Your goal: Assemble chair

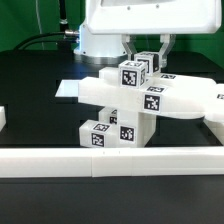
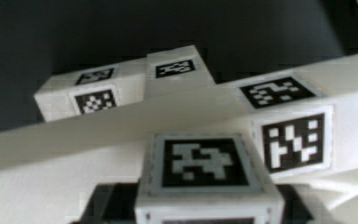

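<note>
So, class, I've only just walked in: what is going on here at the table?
A white robot arm is putting together a blocky white chair from tagged plastic parts. Its claw is down at the top of the stack, shut on a small tagged block that sits on a wide flat panel. More tagged blocks stand below the panel. A long white rail lies along the front of the table.

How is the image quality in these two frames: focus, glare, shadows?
Exterior view: fairly sharp, even light; the glossy white chair parts stand out against the black table, and their tags stay readable. Wrist view: soft throughout, least blurred on the nearest tagged block; the far blocks are a little blurrier, and shadow darkens the panel below them.
</note>
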Controlling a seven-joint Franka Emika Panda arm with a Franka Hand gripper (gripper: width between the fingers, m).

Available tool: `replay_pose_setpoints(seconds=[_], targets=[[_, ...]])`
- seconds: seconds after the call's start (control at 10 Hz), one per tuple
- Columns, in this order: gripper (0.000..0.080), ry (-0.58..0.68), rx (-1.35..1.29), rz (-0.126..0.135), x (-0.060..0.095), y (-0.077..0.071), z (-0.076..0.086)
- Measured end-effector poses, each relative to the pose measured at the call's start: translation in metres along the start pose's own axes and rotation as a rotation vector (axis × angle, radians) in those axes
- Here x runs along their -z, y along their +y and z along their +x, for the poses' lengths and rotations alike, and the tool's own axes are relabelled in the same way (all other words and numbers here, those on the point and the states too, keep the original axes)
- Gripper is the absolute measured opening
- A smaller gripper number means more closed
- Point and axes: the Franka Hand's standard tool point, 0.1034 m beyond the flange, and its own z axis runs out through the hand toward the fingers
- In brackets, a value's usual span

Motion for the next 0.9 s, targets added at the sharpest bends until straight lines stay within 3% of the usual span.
replay_pose_setpoints(seconds=[0.9], targets=[[0.0282, -0.021, -0.544, 0.015, -0.0005, -0.0017, -0.0024]])
